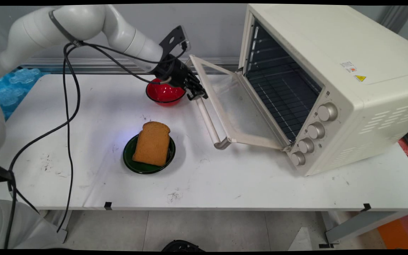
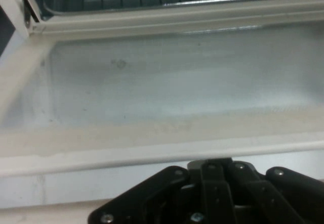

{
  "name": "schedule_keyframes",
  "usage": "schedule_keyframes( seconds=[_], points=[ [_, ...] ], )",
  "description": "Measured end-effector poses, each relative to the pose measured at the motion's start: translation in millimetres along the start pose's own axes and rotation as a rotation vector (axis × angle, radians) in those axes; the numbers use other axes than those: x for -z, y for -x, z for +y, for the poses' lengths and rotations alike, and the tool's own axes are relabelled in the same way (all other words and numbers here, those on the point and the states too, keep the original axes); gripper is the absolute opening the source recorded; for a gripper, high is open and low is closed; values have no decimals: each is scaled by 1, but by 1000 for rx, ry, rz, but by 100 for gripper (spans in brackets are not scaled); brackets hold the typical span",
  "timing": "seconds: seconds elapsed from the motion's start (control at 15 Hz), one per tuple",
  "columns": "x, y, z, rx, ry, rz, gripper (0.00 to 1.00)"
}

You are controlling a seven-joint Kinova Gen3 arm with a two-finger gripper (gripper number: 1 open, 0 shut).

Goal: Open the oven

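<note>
Touching oven door handle, gripper, finger state unclear; red bowl just to the left; toast on green plate nearby.

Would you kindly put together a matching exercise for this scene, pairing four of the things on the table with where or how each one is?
Things:
1. slice of bread
2. red bowl
3. oven door
4. gripper

Places or states:
A. swung open and down, its glass facing up
B. at the far end of the door's handle
C. lying on the green plate
D. left of the gripper, beneath the end of the arm

Pairs: 1-C, 2-D, 3-A, 4-B
</note>
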Motion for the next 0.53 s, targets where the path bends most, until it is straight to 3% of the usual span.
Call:
schedule_keyframes(
  seconds=[0.53],
  points=[
    [-12,24,1,-11,6,16,0]
  ],
)
